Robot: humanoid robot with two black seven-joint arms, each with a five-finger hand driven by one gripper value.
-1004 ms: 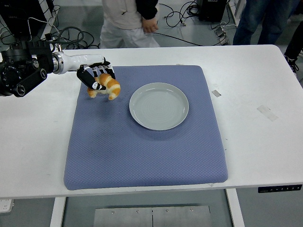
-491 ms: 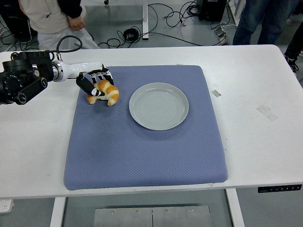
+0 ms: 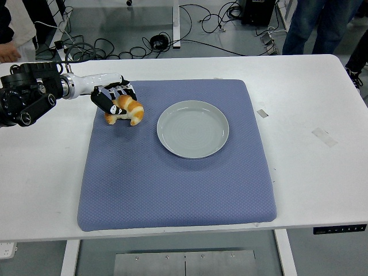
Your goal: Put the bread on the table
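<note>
A golden croissant (image 3: pixel 127 111) lies low over the far left corner of the blue mat (image 3: pixel 172 172), and whether it touches the mat is hard to tell. My left hand (image 3: pixel 113 100) comes in from the left edge and its black and white fingers curl over the croissant's left end, shut on it. A grey-green plate (image 3: pixel 193 129) with nothing on it stands on the mat just right of the bread. The right arm is out of sight.
White table (image 3: pixel 310 98) surrounds the mat, with bare surface left and right of it. Bits of tape (image 3: pixel 325 137) lie on its right side. A person's legs (image 3: pixel 319 26) stand behind the far right edge, and cables run over the floor.
The hand and croissant have sunk slightly and shifted a little left toward the mat's corner. The person behind the table walked off to the left.
</note>
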